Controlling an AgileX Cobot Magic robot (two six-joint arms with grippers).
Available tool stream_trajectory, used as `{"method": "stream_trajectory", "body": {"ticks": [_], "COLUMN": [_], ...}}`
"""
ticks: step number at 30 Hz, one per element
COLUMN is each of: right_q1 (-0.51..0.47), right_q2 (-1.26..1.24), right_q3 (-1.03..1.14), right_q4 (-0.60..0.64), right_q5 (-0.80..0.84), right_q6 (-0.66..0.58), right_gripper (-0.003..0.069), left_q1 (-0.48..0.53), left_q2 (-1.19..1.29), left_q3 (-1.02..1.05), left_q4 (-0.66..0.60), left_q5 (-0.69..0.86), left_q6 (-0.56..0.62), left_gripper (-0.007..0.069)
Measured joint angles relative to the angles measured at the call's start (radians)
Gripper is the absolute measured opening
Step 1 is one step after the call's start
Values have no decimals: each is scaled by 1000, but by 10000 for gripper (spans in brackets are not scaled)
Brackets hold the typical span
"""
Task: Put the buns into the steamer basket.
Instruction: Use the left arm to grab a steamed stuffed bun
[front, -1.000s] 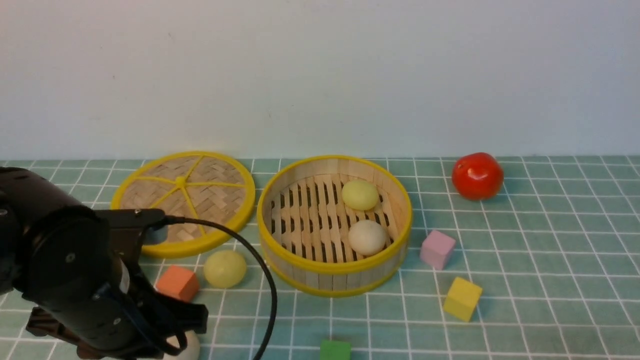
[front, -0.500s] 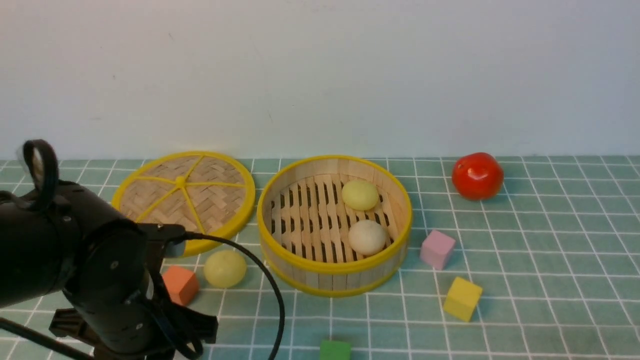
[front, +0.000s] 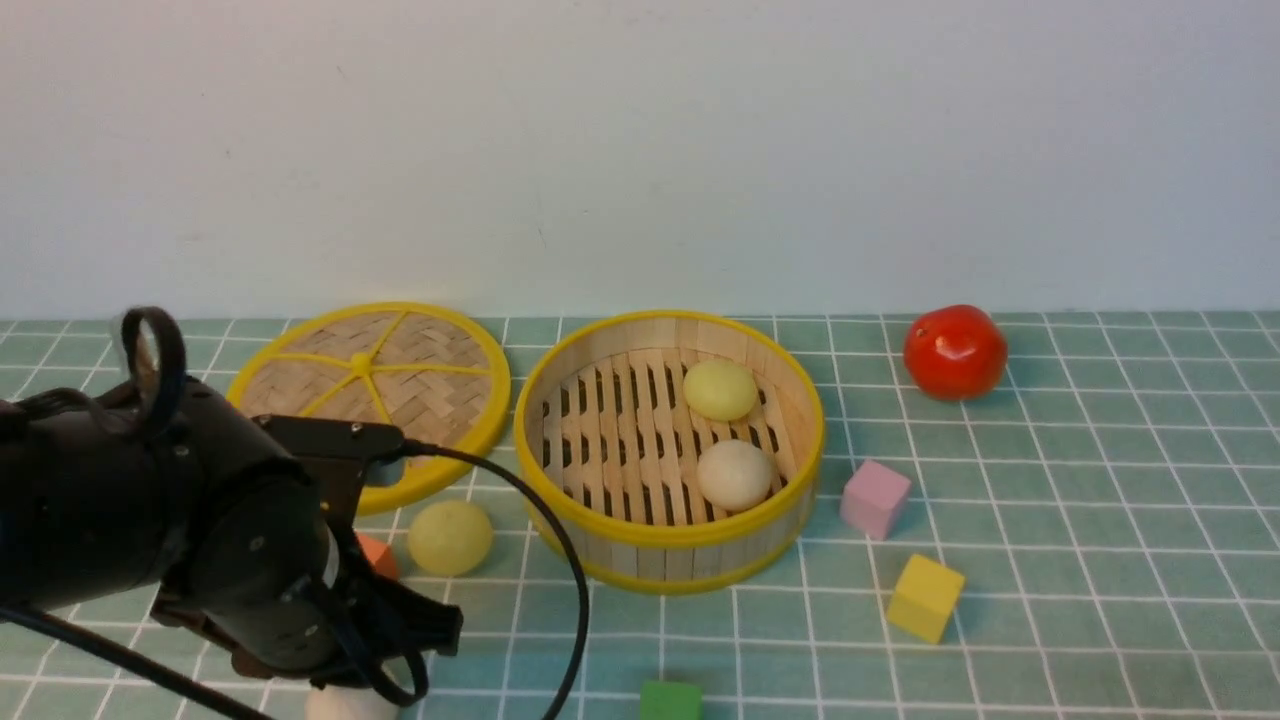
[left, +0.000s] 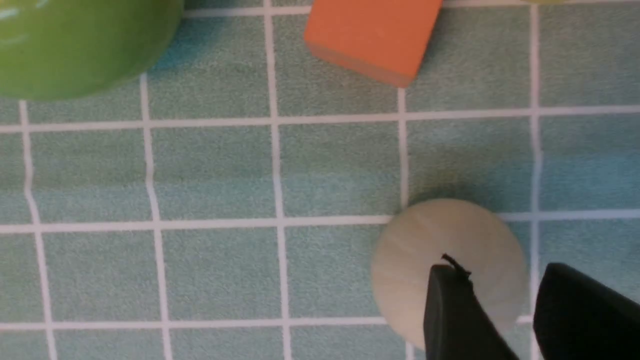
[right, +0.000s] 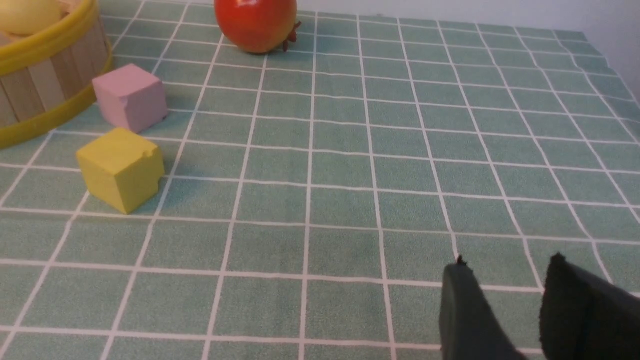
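The steamer basket (front: 668, 560) stands mid-table and holds a pale yellow-green bun (front: 720, 390) and an off-white bun (front: 733, 474). Another yellow-green bun (front: 450, 537) lies on the cloth left of the basket. An off-white bun (front: 350, 706) peeks out under my left arm (front: 200, 530) at the front edge. In the left wrist view my left gripper (left: 500, 270) hovers open just above that off-white bun (left: 425, 240), which rests on the cloth, its fingers not closed on it. My right gripper (right: 505, 265) is open over bare cloth, away from the basket (right: 45, 65).
The woven lid (front: 365, 400) lies left of the basket. An orange cube (front: 378, 555) is half hidden behind my left arm, and a green apple (left: 75, 45) sits near it. A red tomato (front: 955, 352), pink cube (front: 875, 497), yellow cube (front: 925, 597) and green cube (front: 670, 700) lie around.
My left arm has swung rightward and lowered, now covering most of the orange cube. The off-white bun under it stays on the cloth. The buns in the basket have not moved.
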Motion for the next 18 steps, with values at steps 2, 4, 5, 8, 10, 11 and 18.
{"method": "stream_trajectory", "body": {"ticks": [2,4,5,8,10,11,18], "right_q1": [0,0,0,0,0,0,0], "right_q2": [0,0,0,0,0,0,0], "right_q3": [0,0,0,0,0,0,0], "right_q4": [0,0,0,0,0,0,0], "right_q5": [0,0,0,0,0,0,0], "right_q6": [0,0,0,0,0,0,0], "right_gripper": [237,237,237,237,237,238,238], "left_q1": [0,0,0,0,0,0,0], "left_q2": [23,41,47,57,58,65,98], "left_q3": [0,0,0,0,-1,-2,-5], "left_q4": [13,17,18,18,18,18,20], "left_q5": [5,5,3,-8,-10,-12,-19], "left_q6": [-1,-5,-8,-21,-23,-24,-24], "left_gripper": [238,238,238,238,238,238,216]}}
